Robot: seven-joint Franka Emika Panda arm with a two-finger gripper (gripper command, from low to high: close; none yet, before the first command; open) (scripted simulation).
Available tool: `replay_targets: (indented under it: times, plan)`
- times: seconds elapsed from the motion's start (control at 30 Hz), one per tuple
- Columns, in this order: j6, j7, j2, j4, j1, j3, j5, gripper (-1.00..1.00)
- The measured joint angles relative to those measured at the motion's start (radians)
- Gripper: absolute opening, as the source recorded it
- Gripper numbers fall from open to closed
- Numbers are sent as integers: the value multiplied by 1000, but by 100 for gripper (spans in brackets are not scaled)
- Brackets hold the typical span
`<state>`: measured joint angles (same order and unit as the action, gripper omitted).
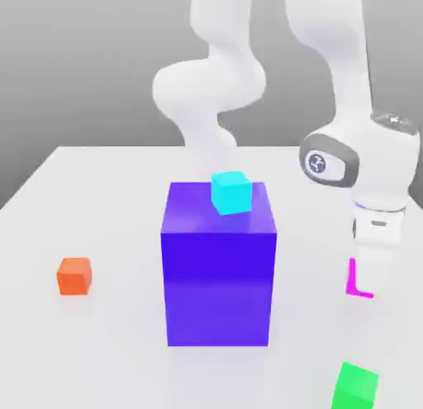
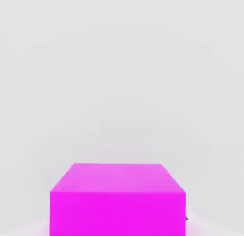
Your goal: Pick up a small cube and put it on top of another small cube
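A big blue-purple block [image 1: 219, 267] stands mid-surface [image 1: 99, 341] with a cyan cube [image 1: 230, 192] on top; an orange cube [image 1: 74, 276] and a green cube [image 1: 357, 385] sit apart.

No legible text or labels anywhere.
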<state>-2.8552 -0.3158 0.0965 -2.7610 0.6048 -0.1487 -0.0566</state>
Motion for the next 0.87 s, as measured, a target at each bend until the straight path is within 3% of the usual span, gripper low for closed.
replay_targets:
  times: [0.53,0.67,0.7,0.87]
  plan:
    - [291,-189,122,415,-156,177,69,-100]
    - [218,-196,234,454,-172,188,85,-100]
    - [188,-195,267,457,-173,187,88,100]
    - [188,-195,267,457,-173,187,88,100]
